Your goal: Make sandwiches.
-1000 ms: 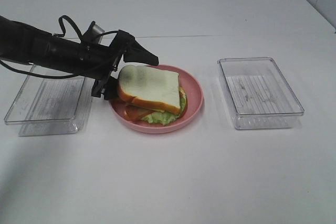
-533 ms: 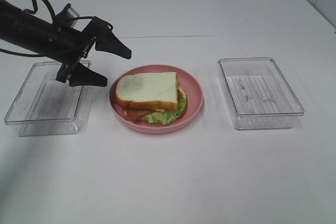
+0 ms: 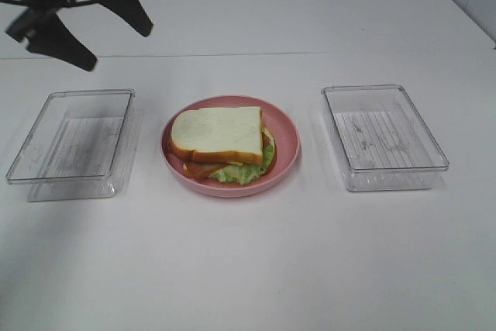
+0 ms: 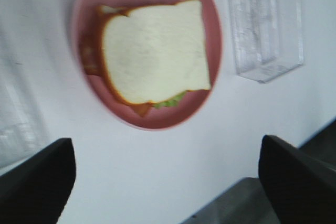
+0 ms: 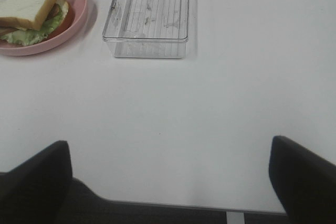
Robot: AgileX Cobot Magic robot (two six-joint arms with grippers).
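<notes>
Sandwich looked assembled: top bread slice sat square on the stack, with lettuce and a reddish bacon edge poking out below it. The lower slice was mostly hidden; the cheese could not be made out clearly. The whole stack sat on the pink plate, mid-tabletop, between the two clear trays.

Left tray and right tray both looked empty, so no loose ingredients were left to place, as far as visible.

Left gripper was up high at the far-left corner of the exterior view, well apart from the plate, jaws spread wide and holding nothing. Its wrist view looked straight down on the sandwich, blurred.

Right gripper was out of the exterior view; its wrist view showed both fingers spread wide with nothing between them, parked near the tabletop's front edge and well clear of the right tray.

Judgement: build was essentially done for this one sandwich. The task says "sandwiches", but no stock for a second one was in sight. Likely only arm retraction remained.
</notes>
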